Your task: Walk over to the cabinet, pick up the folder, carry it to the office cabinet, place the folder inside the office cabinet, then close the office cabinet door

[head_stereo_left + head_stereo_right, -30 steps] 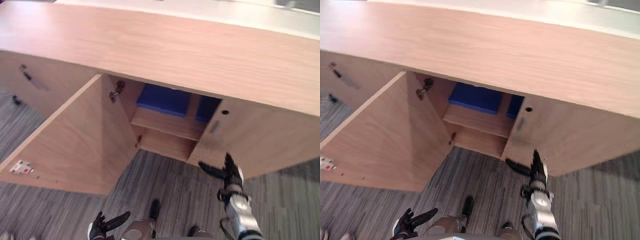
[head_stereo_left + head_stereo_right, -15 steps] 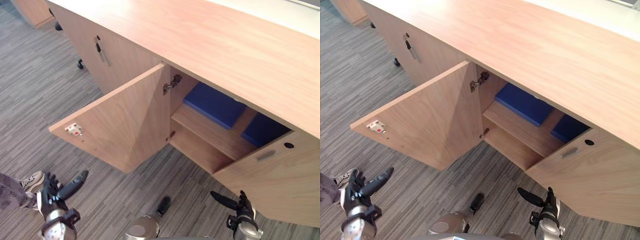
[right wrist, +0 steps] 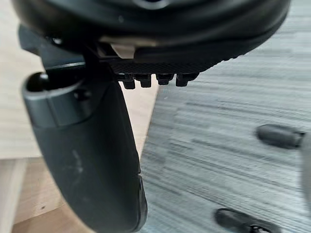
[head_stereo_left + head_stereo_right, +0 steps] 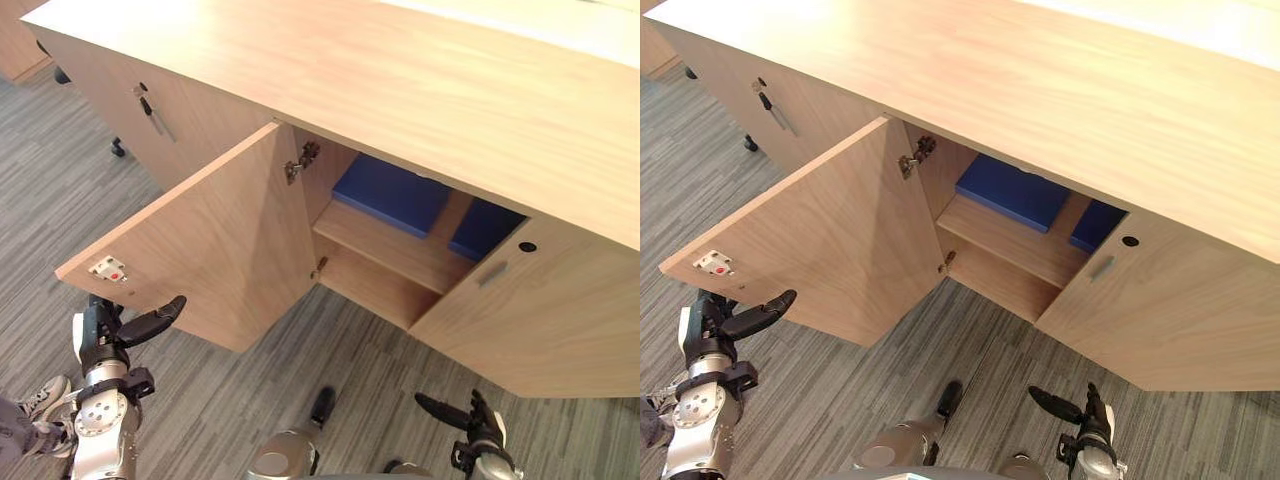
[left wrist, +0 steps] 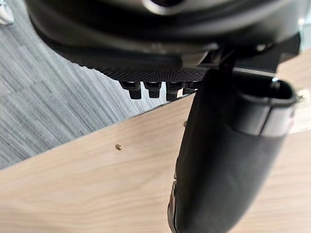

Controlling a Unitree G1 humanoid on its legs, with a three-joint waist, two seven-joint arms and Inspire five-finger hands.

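Before the office cabinet (image 4: pixel 400 90), my left hand (image 4: pixel 105 335), fingers straight and empty, is just beside its swung-out door (image 4: pixel 215 250); my right hand (image 4: pixel 478 420) likewise empty-fingered; blue folder (image 4: pixel 390 195) shelved inside.

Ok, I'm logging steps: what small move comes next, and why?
Probably set the left hand against the open door near its free edge and swing it shut: a blue folder already lies on the shelf, the left hand hovers open by that edge, and the right hand is empty.

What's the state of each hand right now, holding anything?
Left hand: open, holding nothing.
Right hand: open, holding nothing.
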